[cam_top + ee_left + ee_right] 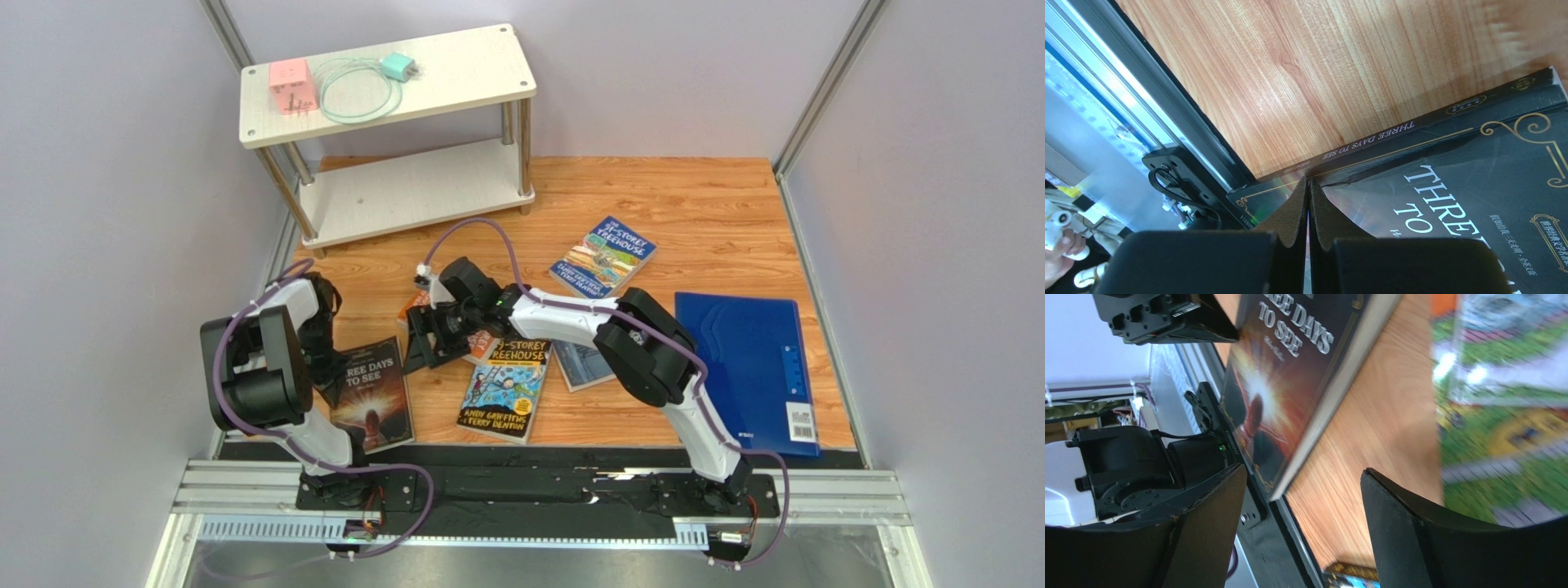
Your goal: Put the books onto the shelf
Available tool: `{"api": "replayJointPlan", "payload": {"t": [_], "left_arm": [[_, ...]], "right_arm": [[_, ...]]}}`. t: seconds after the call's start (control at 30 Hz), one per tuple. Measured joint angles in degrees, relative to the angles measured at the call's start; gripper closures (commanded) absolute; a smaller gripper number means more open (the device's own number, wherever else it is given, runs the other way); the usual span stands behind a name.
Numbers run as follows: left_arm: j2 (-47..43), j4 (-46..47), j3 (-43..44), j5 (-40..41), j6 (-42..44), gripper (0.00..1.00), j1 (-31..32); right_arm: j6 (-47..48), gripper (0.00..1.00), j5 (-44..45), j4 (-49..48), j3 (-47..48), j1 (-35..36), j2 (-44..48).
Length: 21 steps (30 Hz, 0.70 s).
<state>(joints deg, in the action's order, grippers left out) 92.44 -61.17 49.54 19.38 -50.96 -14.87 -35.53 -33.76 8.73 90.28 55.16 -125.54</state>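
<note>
The shelf (405,184) stands at the back left. A dark brown book (374,398) lies near the left arm. My left gripper (325,343) is shut, its tips (1309,182) resting on that book's cover (1475,177) by the spine. My right gripper (429,337) hangs open over bare wood, nothing between its fingers (1303,474). Beside it shows an orange-green book (1499,416), blurred; from above its orange corner (417,294) and another orange part with lettering show. A yellow-black book (505,390), a bright blue book (601,257) and a slate blue book (583,365), partly under the right arm, lie on the floor.
A large plain blue folder (748,368) lies at the right. A pink item (291,88) and a teal charger (398,65) with its cable sit on the shelf's top board. Metal rails (540,490) run along the near edge, and walls close in both sides.
</note>
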Motion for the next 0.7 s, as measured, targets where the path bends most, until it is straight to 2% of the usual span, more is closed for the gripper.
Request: {"api": "replayJointPlan", "payload": {"t": [0.33,0.53,0.7], "left_arm": [[0.72,0.66,0.04,-3.5,4.39,1.0,-0.15],[1.33,0.24,0.28,-4.52,7.04,1.0,0.94],[1.29,0.63,1.4,-6.49,7.61,1.0,6.01]], "right_arm": [[-1.38,0.26,-2.8,2.23,14.03,3.8,-12.02],[-1.05,0.27,-4.31,5.33,18.4,3.72,-12.83],[-0.87,0.27,-5.6,4.35,19.74,3.26,-12.81]]}}
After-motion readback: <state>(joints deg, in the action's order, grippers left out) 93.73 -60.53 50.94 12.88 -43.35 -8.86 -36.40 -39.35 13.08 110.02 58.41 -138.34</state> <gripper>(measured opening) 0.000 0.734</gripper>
